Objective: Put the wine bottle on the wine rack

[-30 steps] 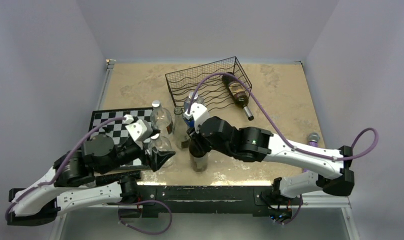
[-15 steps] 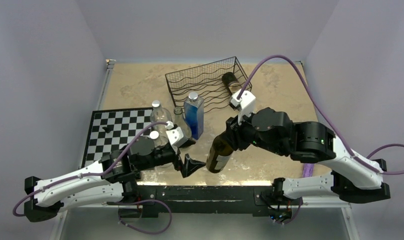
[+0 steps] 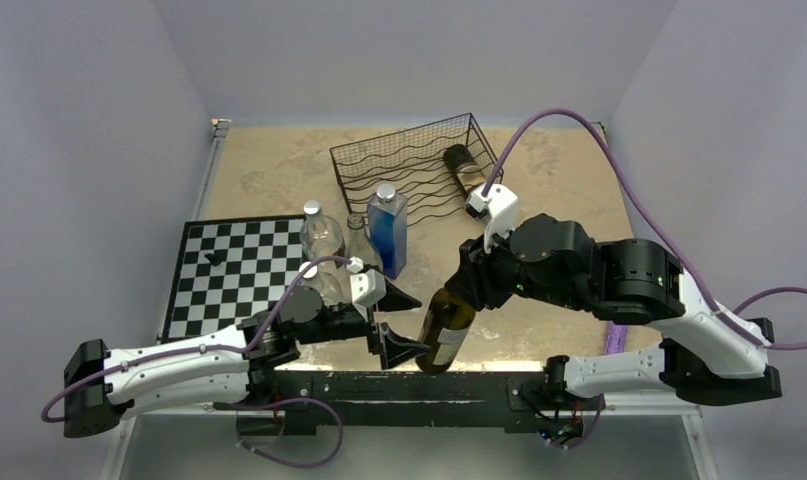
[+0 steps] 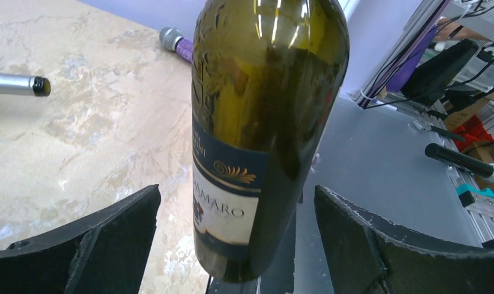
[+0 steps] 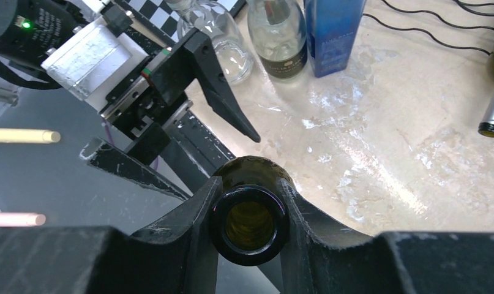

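R gripper is clenched on the neck of the wine bottle; in the R wrist view the open mouth sits right between the fingers. Bottle hangs tilted below those jaws, base over the near table edge. L gripper is spread wide, holding nothing; bottle body is just ahead of its gap, label twd the cam, clear of both fingers. Wine rack sits well beyond both jaws, w/ another bottle lying in it.
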Available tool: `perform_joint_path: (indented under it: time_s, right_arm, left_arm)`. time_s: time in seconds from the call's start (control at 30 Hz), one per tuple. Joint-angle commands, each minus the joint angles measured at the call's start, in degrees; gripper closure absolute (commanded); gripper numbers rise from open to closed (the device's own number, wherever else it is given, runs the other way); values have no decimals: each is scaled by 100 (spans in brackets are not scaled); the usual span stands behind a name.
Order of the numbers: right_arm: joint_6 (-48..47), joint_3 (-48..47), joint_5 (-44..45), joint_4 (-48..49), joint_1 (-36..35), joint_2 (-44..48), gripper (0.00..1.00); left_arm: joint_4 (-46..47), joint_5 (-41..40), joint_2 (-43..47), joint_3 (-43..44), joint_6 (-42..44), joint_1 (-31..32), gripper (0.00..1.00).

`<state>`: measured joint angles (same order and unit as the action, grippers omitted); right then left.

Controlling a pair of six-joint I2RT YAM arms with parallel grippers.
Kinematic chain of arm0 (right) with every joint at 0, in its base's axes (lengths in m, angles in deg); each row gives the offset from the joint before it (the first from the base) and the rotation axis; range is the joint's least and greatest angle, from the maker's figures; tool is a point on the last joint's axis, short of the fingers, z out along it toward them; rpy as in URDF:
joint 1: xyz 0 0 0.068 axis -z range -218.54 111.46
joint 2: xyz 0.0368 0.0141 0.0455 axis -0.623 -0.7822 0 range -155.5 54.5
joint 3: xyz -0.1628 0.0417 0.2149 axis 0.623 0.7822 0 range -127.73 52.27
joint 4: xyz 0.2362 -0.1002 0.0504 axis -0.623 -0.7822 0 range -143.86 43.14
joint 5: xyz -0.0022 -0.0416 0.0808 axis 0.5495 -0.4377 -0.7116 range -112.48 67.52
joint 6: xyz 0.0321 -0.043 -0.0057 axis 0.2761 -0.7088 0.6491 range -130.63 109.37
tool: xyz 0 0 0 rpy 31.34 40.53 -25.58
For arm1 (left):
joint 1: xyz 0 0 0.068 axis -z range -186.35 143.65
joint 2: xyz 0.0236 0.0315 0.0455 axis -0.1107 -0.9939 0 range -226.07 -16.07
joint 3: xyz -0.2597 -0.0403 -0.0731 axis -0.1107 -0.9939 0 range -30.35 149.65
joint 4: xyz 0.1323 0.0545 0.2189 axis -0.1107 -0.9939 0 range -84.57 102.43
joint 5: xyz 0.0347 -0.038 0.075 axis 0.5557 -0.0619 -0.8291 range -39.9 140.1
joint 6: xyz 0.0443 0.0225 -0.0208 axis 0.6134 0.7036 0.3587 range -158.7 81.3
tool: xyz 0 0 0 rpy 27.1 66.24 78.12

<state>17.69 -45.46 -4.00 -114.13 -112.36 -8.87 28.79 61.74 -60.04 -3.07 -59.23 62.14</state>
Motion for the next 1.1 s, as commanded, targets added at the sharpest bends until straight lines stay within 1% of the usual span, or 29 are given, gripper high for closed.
perform_joint_path:
  time_s: [0.0, 0.1, 0.23, 0.33, 0.5, 0.53, 0.57, 0.6, 0.73, 0.8, 0.83, 0.87, 0.9, 1.0, 1.03, 1.07]
  right_arm:
    - [203, -344, -217, 748, -9, 108, 100]
    - [204, -266, -258, 939, -2, 201, 100]
    - [220, -82, -380, 1403, -9, 447, 100]
    - [199, 241, -494, 1946, -2, 712, 100]
    - [243, 493, -444, 2381, -7, 924, 100]
    - [252, 549, -446, 2463, -6, 962, 100]
    - [269, 610, -465, 2581, -6, 1013, 100]
    - [271, 726, -517, 2718, -9, 1087, 100]
    - [294, 898, -817, 3072, -3, 1172, 100]
    - [335, 931, -900, 3117, -4, 1161, 100]
    - [340, 965, -944, 3149, -4, 1167, 100]
    - [348, 987, -980, 3153, -8, 1176, 100]
    - [357, 998, -991, 3141, -7, 1187, 100]
    - [355, 1090, -1104, 3059, -5, 1309, 100]
    - [322, 1180, -1140, 3030, -8, 1378, 98]
    - [256, 1265, -1208, 3015, -9, 1461, 83]
  left_arm:
    - [1124, 304, -367, -17, -57, -2, 1]
    - [1355, 482, -738, 25, -139, -2, 1]
    - [2096, 819, -1152, -197, -489, -2, 1]
    - [2748, 1030, -1357, -397, -732, -2, 1]
    - [3478, 1266, -1543, -640, -910, -2, 1]
    - [3593, 1278, -1545, -697, -916, -2, 4]
    - [3685, 1265, -1551, -749, -903, -2, 10]
    - [3783, 1255, -1549, -796, -878, -2, 19]
    - [3937, 1281, -1570, -816, -790, -2, 37]
    - [3839, 1318, -1606, -733, -714, -2, 50]
    - [3787, 1349, -1606, -692, -672, -2, 64]
    - [3720, 1341, -1609, -661, -645, -2, 85]
    - [3632, 1298, -1593, -614, -613, -2, 100]
    - [3083, 1132, -1407, -439, -304, -2, 100]
    - [2744, 1036, -1311, -338, -123, -2, 100]
    - [2394, 959, -1199, -207, 78, -2, 100]
